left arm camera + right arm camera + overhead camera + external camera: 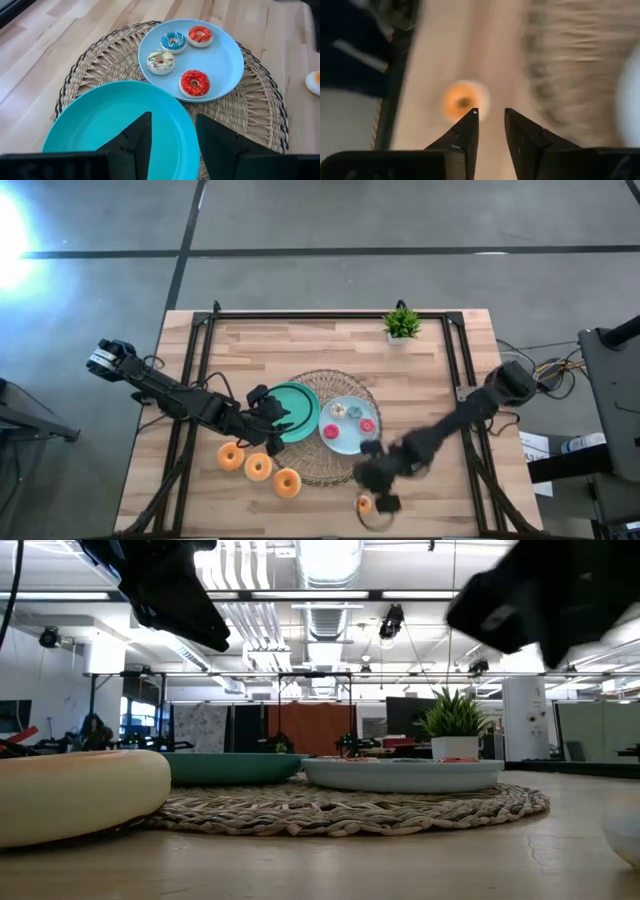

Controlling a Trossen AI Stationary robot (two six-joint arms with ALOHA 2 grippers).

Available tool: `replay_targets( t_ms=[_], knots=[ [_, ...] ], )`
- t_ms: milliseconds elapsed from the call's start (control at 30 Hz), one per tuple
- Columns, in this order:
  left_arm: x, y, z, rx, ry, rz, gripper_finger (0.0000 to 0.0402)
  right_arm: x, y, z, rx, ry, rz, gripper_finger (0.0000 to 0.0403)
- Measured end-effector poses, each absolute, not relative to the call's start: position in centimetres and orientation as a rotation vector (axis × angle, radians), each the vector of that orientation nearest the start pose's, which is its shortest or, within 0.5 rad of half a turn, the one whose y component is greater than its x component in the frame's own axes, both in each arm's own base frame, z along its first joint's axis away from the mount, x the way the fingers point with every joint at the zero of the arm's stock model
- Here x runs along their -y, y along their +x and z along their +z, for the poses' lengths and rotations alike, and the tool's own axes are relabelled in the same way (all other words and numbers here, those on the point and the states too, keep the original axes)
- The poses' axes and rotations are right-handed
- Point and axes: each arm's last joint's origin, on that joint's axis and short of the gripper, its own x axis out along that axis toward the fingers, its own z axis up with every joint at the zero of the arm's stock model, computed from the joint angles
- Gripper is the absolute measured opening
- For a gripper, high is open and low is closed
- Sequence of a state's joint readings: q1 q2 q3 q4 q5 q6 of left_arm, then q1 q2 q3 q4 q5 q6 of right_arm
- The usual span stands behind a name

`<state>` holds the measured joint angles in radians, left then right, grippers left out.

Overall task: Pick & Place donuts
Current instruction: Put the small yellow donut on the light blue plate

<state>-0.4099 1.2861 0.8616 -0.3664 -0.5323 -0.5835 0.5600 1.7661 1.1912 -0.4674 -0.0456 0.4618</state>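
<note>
Orange and ring-shaped, a small donut [463, 101] lies on the bare wood table [440, 380] near its front edge, just off the round woven mat [300, 470]. The right gripper [490, 117] hangs above it, fingers parted, holding nothing. Four more small frosted donuts [194, 82] sit on the smooth light-blue plate [225, 60]; three larger tan donuts [258, 467] line the wood beside the mat. The left gripper [172, 127] hovers over the glossy green plate [100, 120], fingers spread and empty.
</note>
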Motion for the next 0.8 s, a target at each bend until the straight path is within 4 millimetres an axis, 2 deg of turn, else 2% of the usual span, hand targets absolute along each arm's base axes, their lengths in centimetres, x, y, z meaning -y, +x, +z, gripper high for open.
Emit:
replay_targets(
  t_ms=[133, 400, 600, 800],
  knots=[
    [9.0, 24.3, 24.5, -0.639, -0.200, 0.313, 0.0128, -21.6, 29.5, 18.1, -1.149, 0.089, 0.354, 0.0119],
    [9.0, 24.3, 24.5, -0.639, -0.199, 0.313, 0.0128, -23.5, 30.0, 17.0, -1.161, 0.030, 0.387, 0.0193],
    [9.0, 24.3, 24.5, -0.640, -0.199, 0.313, 0.0128, -25.6, 29.7, 16.5, -1.121, -0.140, 0.456, 0.0203],
    [9.0, 24.3, 24.5, -0.640, -0.199, 0.313, 0.0128, -26.5, 30.2, 15.8, -1.112, -0.158, 0.456, 0.0203]
  ],
)
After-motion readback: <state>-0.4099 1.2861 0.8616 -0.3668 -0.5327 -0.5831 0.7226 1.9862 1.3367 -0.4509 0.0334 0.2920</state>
